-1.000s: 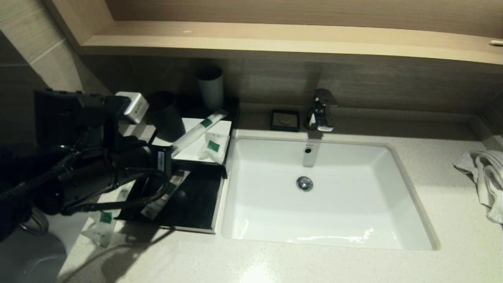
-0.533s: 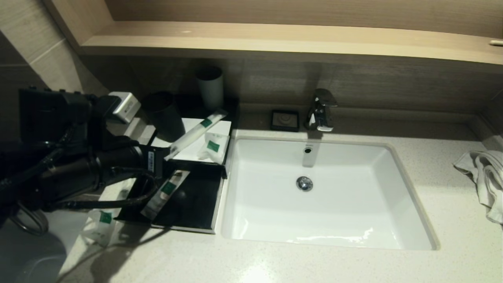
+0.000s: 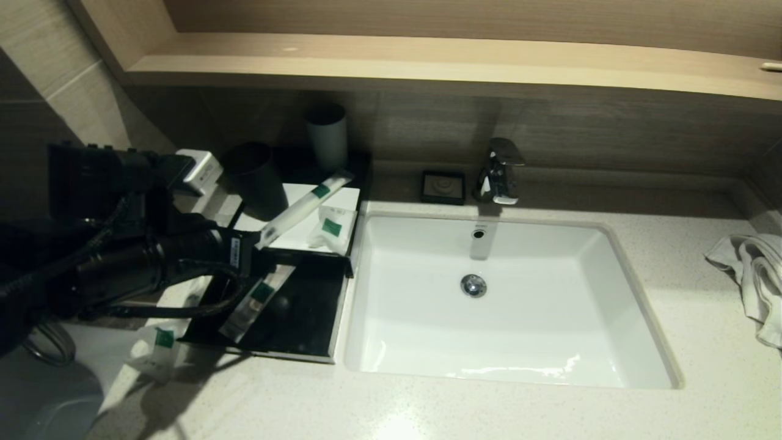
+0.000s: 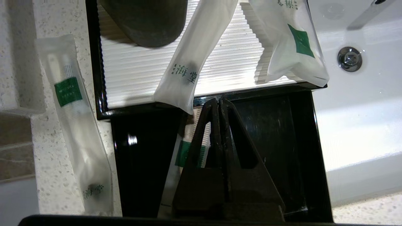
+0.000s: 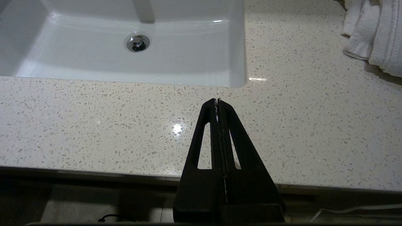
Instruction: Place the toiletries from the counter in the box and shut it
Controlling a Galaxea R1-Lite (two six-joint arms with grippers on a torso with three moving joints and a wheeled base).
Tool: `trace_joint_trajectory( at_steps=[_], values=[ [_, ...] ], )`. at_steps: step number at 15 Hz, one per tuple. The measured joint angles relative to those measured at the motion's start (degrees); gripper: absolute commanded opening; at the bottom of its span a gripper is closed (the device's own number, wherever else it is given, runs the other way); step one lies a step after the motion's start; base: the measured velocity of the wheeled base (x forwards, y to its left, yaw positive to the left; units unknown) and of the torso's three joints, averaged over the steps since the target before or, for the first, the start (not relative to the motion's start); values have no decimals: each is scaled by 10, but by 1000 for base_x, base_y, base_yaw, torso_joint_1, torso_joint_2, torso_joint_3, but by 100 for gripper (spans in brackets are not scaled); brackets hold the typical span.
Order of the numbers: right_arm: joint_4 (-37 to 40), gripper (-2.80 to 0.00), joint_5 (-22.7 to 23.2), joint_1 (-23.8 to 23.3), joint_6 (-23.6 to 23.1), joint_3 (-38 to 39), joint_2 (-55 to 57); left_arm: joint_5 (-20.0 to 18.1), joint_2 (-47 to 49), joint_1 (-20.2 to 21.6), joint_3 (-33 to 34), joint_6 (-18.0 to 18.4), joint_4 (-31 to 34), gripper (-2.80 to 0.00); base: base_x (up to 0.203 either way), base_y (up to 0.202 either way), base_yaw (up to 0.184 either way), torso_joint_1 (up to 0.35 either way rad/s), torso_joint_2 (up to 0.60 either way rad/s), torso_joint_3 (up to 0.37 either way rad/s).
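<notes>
From the head view, the box [image 3: 287, 269] is seen left of the sink with its drawer pulled out — a long sachet [image 3: 303, 206] overhanging its top could be knocked off; by the left wrist view, the left gripper [image 4: 219, 102] is shown pressed together empty over the drawer, just beside that sachet; in the right wrist view the right gripper [image 5: 217, 101] is parked, likewise closed on nothing.

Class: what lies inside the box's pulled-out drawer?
One long sachet with a green label lies in the black drawer. The left gripper and arm cover part of it, so more could be hidden.
</notes>
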State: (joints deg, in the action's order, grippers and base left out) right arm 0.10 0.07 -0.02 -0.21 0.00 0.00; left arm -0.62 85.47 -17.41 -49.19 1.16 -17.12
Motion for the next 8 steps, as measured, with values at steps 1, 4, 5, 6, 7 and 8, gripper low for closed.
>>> trace_joint_trajectory(
  at_steps=[1,4,5,6,7,8],
  values=[
    [0,-280,0,0,0,0,0,0,4,0,0,0,-11,0,0,0,0,0,0,0],
    [0,-280,0,0,0,0,0,0,13,0,1,1,-27,0,0,0,0,0,0,0],
    [0,-280,0,0,0,0,0,0,17,0,1,1,-29,0,0,0,0,0,0,0],
    [0,-280,0,0,0,0,0,0,20,0,1,1,-35,0,0,0,0,0,0,0],
    [0,-280,0,0,0,0,0,-1,24,0,1,1,-42,0,0,0,0,0,0,0],
    [0,-280,0,0,0,0,0,0,28,0,1,1,-44,0,0,0,0,0,0,0]
  ],
)
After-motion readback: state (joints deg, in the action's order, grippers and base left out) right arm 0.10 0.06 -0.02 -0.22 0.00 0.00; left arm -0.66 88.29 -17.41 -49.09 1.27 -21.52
